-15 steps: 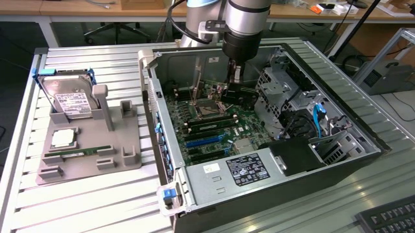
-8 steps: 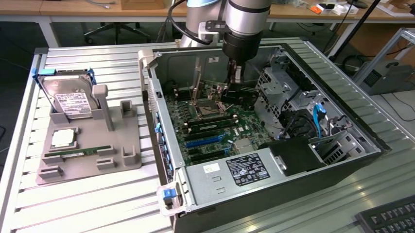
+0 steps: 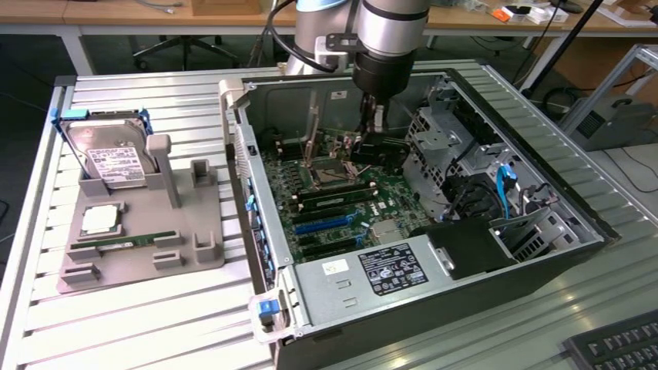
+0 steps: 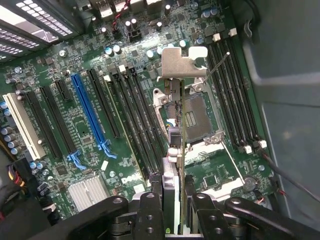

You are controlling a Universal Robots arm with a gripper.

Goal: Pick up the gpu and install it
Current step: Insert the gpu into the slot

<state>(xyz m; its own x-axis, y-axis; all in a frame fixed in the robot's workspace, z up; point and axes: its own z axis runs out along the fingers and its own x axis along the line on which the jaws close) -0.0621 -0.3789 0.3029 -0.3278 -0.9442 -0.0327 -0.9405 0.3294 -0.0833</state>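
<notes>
While the card hangs edge-on in the jaws, the lines below run from the wrist outward.

Gripper: the gripper (image 4: 172, 207) is clamped on the gpu (image 4: 176, 145), one finger pressed to each flat face of the thin card.

Gpu: held edge-on above the motherboard (image 4: 85, 125), its silvery metal bracket (image 4: 181, 62) at the far end from the fingers; it hangs over the CPU socket (image 4: 197, 117), clear of the board as far as I can judge.

Slots: the blue expansion slot (image 4: 90, 112) and the dark slots beside it lie well to one side of the card; nothing is seated in them.

Step in hand: picking up looks done; the card is being carried inside the open computer case (image 3: 575, 231).

Next move calls for: bringing the card's edge over an expansion slot, parallel to it, bracket toward the case's rear wall, before any pressing down.

Farther out: on the table at the exterior view's left, a grey holder (image 3: 154, 231) carries a hard drive (image 3: 113, 162).
</notes>
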